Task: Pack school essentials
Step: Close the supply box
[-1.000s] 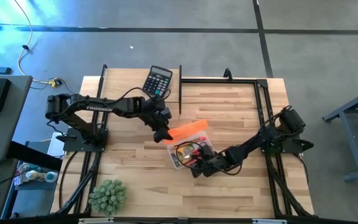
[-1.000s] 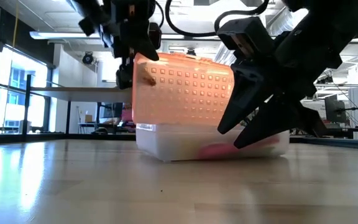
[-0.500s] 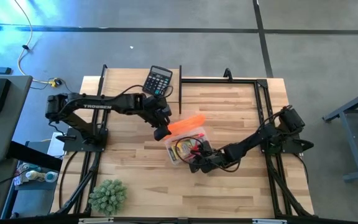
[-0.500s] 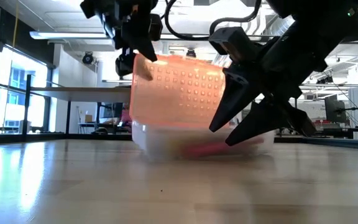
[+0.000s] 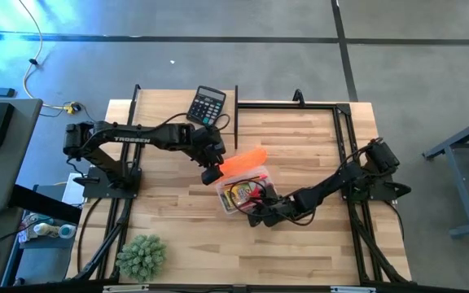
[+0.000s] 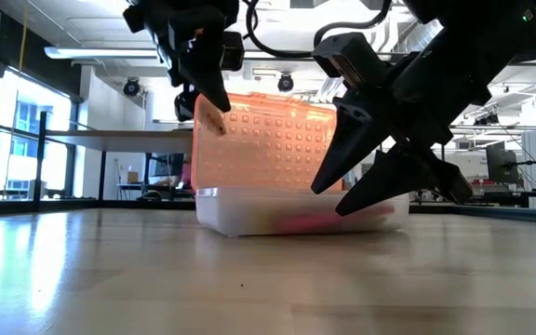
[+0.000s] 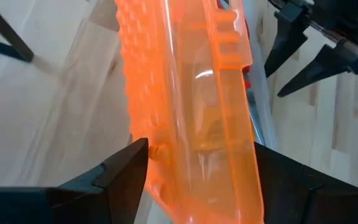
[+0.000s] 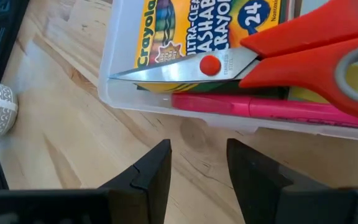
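Scissors (image 8: 278,53) just beyond right claw (image 8: 197,165).

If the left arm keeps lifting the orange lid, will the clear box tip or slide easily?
Probably slides: the clear box looks thin, light plastic on smooth table. Tipping seems possible, since the orange lid stands upright in the left gripper, though the scissors and crayon pack add weight.

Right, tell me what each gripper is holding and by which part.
The left gripper grips the orange lid by its edge, fingers on either side. The right gripper holds nothing, open beside the clear box.
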Robot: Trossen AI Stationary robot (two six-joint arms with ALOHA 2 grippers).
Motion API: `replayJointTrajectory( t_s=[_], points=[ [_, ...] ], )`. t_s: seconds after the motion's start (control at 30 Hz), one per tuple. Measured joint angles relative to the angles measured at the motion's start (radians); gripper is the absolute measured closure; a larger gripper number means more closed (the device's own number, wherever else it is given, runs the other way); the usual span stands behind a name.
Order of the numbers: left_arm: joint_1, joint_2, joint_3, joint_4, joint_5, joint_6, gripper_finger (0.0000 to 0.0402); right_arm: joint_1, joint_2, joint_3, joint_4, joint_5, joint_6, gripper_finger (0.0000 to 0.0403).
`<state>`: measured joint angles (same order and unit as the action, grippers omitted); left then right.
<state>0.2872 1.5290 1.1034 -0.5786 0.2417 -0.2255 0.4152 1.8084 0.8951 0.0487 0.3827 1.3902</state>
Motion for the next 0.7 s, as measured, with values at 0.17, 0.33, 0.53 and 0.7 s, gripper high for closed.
replayJointTrajectory(
  t_s=[0.17, 0.33, 0.53, 0.7],
  points=[
    [0.017, -0.007, 0.000, -0.001, 0.035, -0.058, 0.0158, -0.002, 0.000, 0.000, 0.000, -0.001, -0.002, 0.0256],
    [0.019, -0.007, 0.000, -0.001, 0.076, -0.059, 0.0158, -0.004, 0.000, 0.000, 0.000, 0.001, -0.003, 0.0256],
    [0.019, -0.007, 0.053, -0.036, 0.073, -0.040, 0.0158, -0.004, 0.000, 0.000, 0.000, 0.002, -0.003, 0.0256],
    [0.015, -0.007, 0.111, -0.079, 0.066, -0.029, 0.0158, -0.005, 0.000, 0.000, 0.000, 0.002, -0.003, 0.0256]
  ],
)
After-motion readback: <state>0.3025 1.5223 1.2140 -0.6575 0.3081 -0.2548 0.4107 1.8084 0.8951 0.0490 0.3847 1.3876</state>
